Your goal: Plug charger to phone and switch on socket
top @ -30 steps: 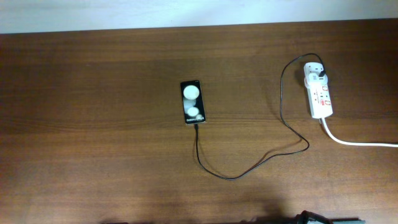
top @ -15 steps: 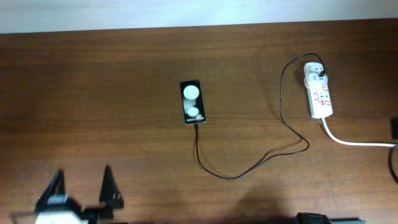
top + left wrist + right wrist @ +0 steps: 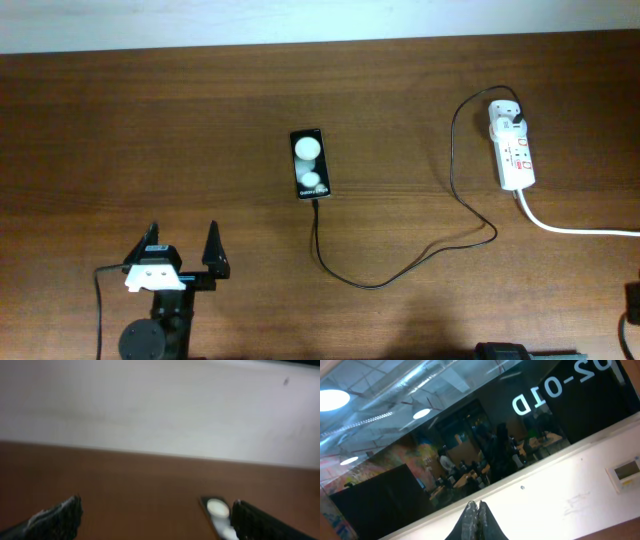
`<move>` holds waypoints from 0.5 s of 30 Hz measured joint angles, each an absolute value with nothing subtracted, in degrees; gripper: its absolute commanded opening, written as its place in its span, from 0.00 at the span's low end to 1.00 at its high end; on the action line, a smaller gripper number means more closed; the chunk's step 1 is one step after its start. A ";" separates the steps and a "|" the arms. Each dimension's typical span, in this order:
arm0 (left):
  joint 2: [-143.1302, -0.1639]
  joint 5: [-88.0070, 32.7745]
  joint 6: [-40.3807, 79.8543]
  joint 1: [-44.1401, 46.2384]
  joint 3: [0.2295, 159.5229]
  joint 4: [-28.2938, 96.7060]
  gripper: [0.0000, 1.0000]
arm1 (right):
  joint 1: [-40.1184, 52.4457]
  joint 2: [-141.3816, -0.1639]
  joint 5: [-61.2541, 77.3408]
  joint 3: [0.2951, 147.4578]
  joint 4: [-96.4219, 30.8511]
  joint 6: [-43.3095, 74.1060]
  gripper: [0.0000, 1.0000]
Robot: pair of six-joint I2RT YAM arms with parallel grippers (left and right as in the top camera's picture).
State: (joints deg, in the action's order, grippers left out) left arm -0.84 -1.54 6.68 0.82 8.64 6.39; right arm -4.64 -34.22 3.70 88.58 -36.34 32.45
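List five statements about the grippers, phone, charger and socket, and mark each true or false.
1. The left gripper is open and empty. True.
2. The right gripper grips the charger. False: its jaws are shut on nothing, and its wrist view shows only a wall and window.
3. The phone lies on top of the socket. False: they lie apart on the table, with only the thin black cable running between them.
4. A black plug sits in the socket's far end. True.
5. The thick white cord runs to the phone. False: it leaves the socket towards the right edge of the overhead view.
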 measured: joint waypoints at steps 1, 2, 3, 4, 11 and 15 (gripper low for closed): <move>-0.84 -1.52 6.68 0.82 7.88 3.95 0.99 | -4.64 -33.87 3.73 88.58 -36.34 32.42 0.04; -0.84 -1.54 6.68 0.82 6.83 1.54 0.99 | -4.64 -33.34 3.70 88.58 -36.32 32.38 0.04; -0.84 -1.54 6.68 0.82 5.78 0.45 0.99 | -4.64 -32.77 3.70 88.58 -36.32 32.38 0.04; -0.84 -1.54 6.68 0.82 4.93 0.14 0.99 | -4.64 -32.40 3.70 88.58 -36.32 32.36 0.04; -0.84 -1.34 6.68 0.82 0.71 -0.99 0.99 | -4.64 -30.79 3.73 88.58 -36.32 32.34 0.04; -0.84 -0.27 6.68 0.82 0.69 1.61 0.99 | -4.64 -30.68 3.70 88.51 -36.34 32.34 0.04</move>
